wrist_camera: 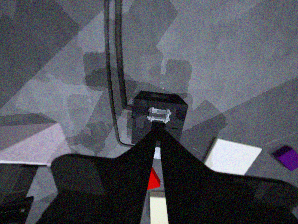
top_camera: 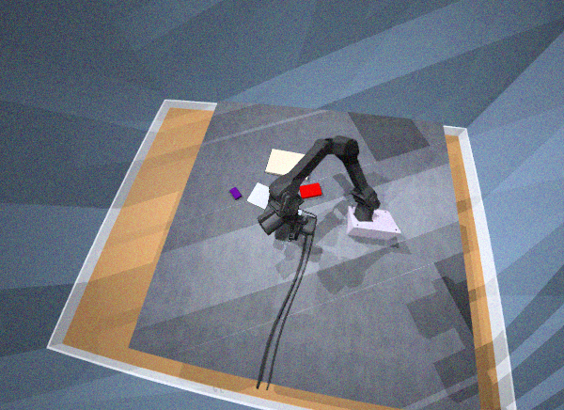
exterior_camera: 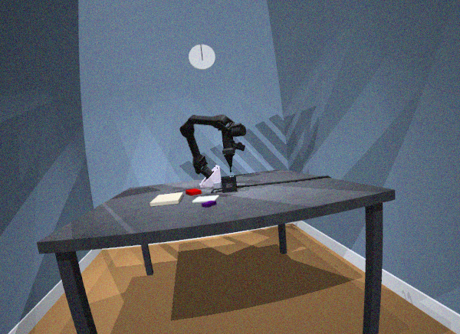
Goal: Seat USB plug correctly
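Observation:
The dark power cube (top_camera: 303, 226) (exterior_camera: 228, 184) (wrist_camera: 145, 103) stands mid-table with two dark cables (top_camera: 287, 307) (exterior_camera: 284, 179) (wrist_camera: 112, 60) running off toward the table edge. My gripper (top_camera: 298, 216) (exterior_camera: 231, 170) (wrist_camera: 158, 133) points straight down over the cube's top and is shut on the USB plug (wrist_camera: 159, 115). The socket's pale metal rim shows just past my fingertips, over the cube's top face. I cannot tell how deep the plug sits in the socket.
A red block (top_camera: 310, 190) (exterior_camera: 193, 191) (wrist_camera: 153, 180), a white tile (top_camera: 258, 195) (exterior_camera: 205, 198) (wrist_camera: 232, 156), a purple block (top_camera: 235, 193) (exterior_camera: 208, 204) (wrist_camera: 286, 156) and a cream slab (top_camera: 283, 162) (exterior_camera: 166, 198) lie beside the cube. The arm's pale base plate (top_camera: 383, 224) (wrist_camera: 30, 145) sits on the other side.

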Controlling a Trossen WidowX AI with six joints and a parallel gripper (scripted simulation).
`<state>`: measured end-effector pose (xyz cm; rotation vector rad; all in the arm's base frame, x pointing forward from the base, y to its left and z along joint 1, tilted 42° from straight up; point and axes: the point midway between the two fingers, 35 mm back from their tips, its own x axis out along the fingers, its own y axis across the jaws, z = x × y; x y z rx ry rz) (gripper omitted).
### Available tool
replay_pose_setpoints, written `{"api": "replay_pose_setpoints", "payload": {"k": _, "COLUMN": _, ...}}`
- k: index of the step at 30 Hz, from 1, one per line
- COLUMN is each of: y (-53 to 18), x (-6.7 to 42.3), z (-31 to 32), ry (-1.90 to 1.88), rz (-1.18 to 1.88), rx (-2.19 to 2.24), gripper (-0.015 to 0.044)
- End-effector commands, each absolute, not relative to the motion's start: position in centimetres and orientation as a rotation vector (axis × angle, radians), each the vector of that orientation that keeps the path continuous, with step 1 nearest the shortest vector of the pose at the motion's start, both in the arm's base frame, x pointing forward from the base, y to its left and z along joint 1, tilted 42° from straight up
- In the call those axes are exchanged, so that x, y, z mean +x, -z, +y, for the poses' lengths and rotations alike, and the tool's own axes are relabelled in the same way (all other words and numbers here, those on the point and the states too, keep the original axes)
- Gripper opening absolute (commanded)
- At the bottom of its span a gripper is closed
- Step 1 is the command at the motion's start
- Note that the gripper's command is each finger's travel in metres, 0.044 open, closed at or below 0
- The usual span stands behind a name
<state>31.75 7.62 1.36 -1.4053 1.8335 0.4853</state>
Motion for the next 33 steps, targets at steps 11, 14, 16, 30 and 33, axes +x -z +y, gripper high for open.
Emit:
{"api": "replay_pose_setpoints", "payload": {"k": 11, "y": -1.11, "x": 31.83, "z": 7.54, "ry": -0.474, "rz": 1.834, "rx": -1.4, "gripper": 0.0}}
{"api": "replay_pose_setpoints", "payload": {"k": 14, "y": -1.06, "x": 31.84, "z": 7.53, "ry": -0.473, "rz": 1.834, "rx": -1.4, "gripper": 0.0}}
{"api": "replay_pose_setpoints", "payload": {"k": 16, "y": -1.03, "x": 31.84, "z": 7.53, "ry": -0.472, "rz": 1.834, "rx": -1.399, "gripper": 0.0}}
{"api": "replay_pose_setpoints", "payload": {"k": 30, "y": -0.82, "x": 31.89, "z": 7.51, "ry": -0.469, "rz": 1.833, "rx": -1.397, "gripper": 0.0}}
{"api": "replay_pose_setpoints", "payload": {"k": 33, "y": -0.78, "x": 31.9, "z": 7.5, "ry": -0.469, "rz": 1.833, "rx": -1.397, "gripper": 0.0}}
